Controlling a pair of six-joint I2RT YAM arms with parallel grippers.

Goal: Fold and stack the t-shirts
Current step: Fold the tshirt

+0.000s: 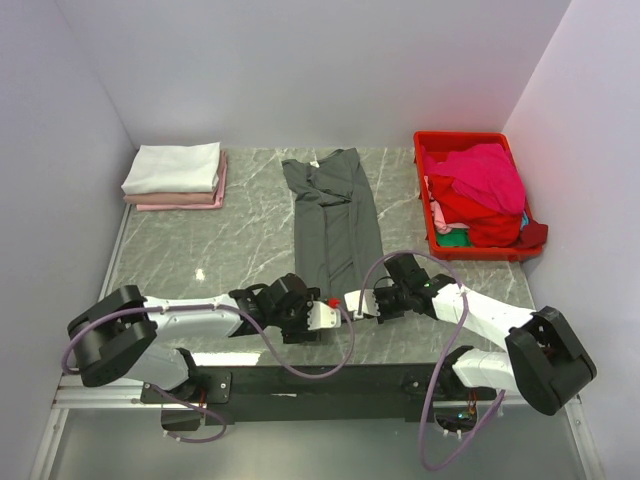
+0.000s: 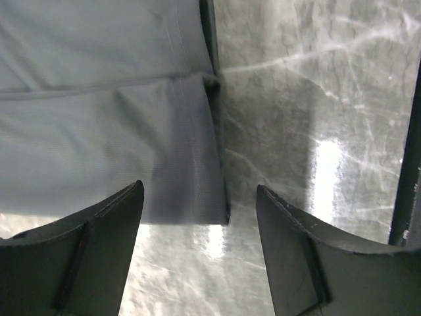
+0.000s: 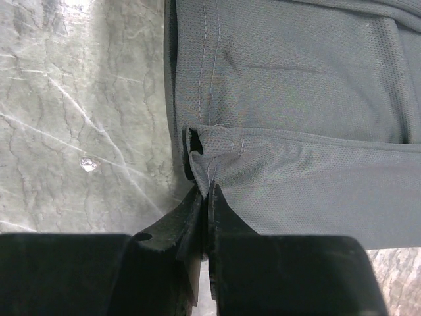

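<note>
**Near hem of the grey shirt: one corner pinched, one only straddled**

The dark charcoal-grey cloth t-shirt (image 1: 332,215) lies flat in the middle of the grey marble table (image 1: 200,250). It is already narrowed to a long strip, with its long axis running straight away from the arms and its collar at the far end. Its near hem sits right at both wrists, so neither arm is nearer than the other. Each faces its own corner.

The right fingers (image 3: 205,207) are closed together on the hem's right corner, with a small tuck of cloth pinched between them. The left fingers (image 1: 322,310) stand wide open on either side of the left corner, and the cloth lies between them ungripped.

The next move probably depends on that second corner. The left fingers should close on it before the hem is carried forward along the strip toward the collar.

The stack of folded white and pale pink t-shirts (image 1: 175,175) waits at the far left. The red plastic crate (image 1: 465,135) of unfolded ones is at the far right.
</note>
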